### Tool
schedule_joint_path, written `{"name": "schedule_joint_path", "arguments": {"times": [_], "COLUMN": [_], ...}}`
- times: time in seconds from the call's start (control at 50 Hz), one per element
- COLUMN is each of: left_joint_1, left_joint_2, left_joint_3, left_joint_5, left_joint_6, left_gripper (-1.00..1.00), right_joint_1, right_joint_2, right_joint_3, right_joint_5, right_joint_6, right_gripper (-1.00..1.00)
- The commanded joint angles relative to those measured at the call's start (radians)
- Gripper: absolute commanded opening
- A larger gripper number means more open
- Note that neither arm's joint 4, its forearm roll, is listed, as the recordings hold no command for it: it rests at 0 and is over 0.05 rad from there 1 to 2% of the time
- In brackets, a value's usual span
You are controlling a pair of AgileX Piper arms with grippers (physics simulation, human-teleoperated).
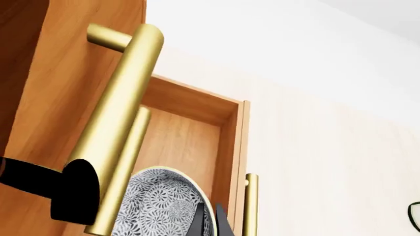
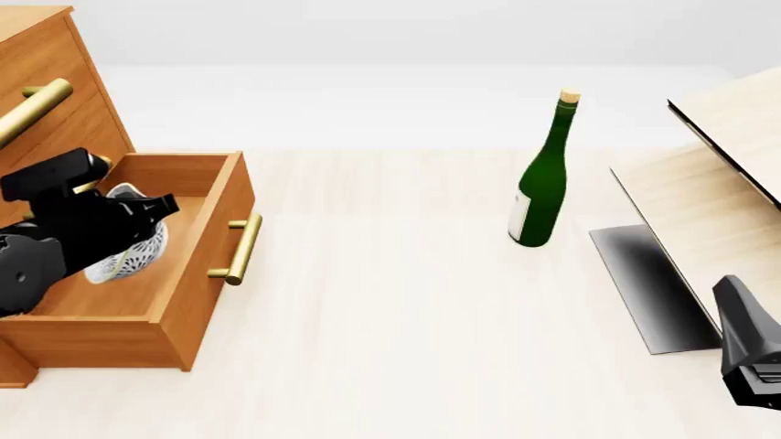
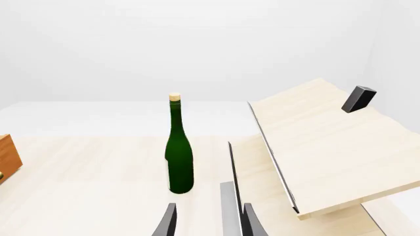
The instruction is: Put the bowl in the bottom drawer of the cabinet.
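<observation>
The left gripper [image 2: 144, 212] is reaching over the open bottom drawer [image 2: 196, 302] of the cabinet [image 2: 55, 101], and its jaws are pinching the rim of the bowl [image 2: 128, 256]. In the front view the speckled bowl is hanging tilted on its side inside the drawer's opening, toward the end nearest the cabinet body, just under the black fingers. Whether it is touching the drawer floor cannot be told. In the left wrist view the bowl [image 1: 161, 204] is sitting right at the fingertips, with one dark finger [image 1: 222, 223] crossing its patterned face and the drawer's wooden walls showing behind it. A brass bar handle [image 1: 121, 113] of an upper drawer front is running close past the camera.

The right gripper [image 3: 206, 219] is hanging well apart from all this, at the far right of the table [image 2: 403, 302]; its jaws are standing spread with nothing between them.

The table is plain white under a plain white background. A green wine bottle [image 2: 543, 174] with a cork is standing upright near the middle, well apart from the drawer. To its right a pale wooden structure [image 2: 720, 174] with a dark panel [image 2: 647, 283] is leaning at an angle.
</observation>
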Motion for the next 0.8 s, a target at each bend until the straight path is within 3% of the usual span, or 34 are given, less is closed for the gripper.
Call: {"name": "schedule_joint_path", "arguments": {"times": [0.02,0.1,0.14,0.2,0.24,0.3,0.38,0.44,0.46,0.52,0.58,0.72,0.74,0.8], "left_joint_1": [0.027,0.029,0.03,0.03,0.029,0.029,0.034,0.032,0.031,0.034,0.037,0.056,0.058,0.059], "left_joint_2": [-0.007,0.006,0.05,0.016,0.071,0.078,0.079,0.03,0.07,0.087,0.031,0.045,0.084,0.052], "left_joint_3": [-0.024,-0.025,0.004,-0.025,0.006,0.009,0.009,-0.018,0.005,0.014,-0.016,-0.021,0.008,-0.02], "left_joint_5": [0.031,0.023,-0.045,0.019,-0.064,-0.074,-0.073,0.005,-0.056,-0.081,0.006,0.002,-0.065,-0.003], "left_joint_6": [0.02,0.02,0.022,0.019,0.017,0.014,0.015,0.013,0.013,0.015,0.017,0.031,0.03,0.03], "left_gripper": [-1.0,-1.0,-1.0,-1.0,-1.0,-1.0,-1.0,-1.0,-1.0,-1.0,-1.0,-1.0,-1.0,-1.0], "right_joint_1": [0.0,0.0,0.0,0.0,0.0,0.0,0.0,0.0,0.0,0.0,0.0,0.0,0.0,0.0], "right_joint_2": [0.0,0.0,0.0,0.0,0.0,0.0,0.0,0.0,0.0,0.0,0.0,0.0,0.0,0.0], "right_joint_3": [0.0,0.0,0.0,0.0,0.0,0.0,0.0,0.0,0.0,0.0,0.0,0.0,0.0,0.0], "right_joint_5": [0.0,0.0,0.0,0.0,0.0,0.0,0.0,0.0,0.0,0.0,0.0,0.0,0.0,0.0], "right_joint_6": [0.0,0.0,0.0,0.0,0.0,0.0,0.0,0.0,0.0,0.0,0.0,0.0,0.0,0.0], "right_gripper": [1.0,1.0,1.0,1.0,1.0,1.0,1.0,1.0,1.0,1.0,1.0,1.0,1.0,1.0]}}
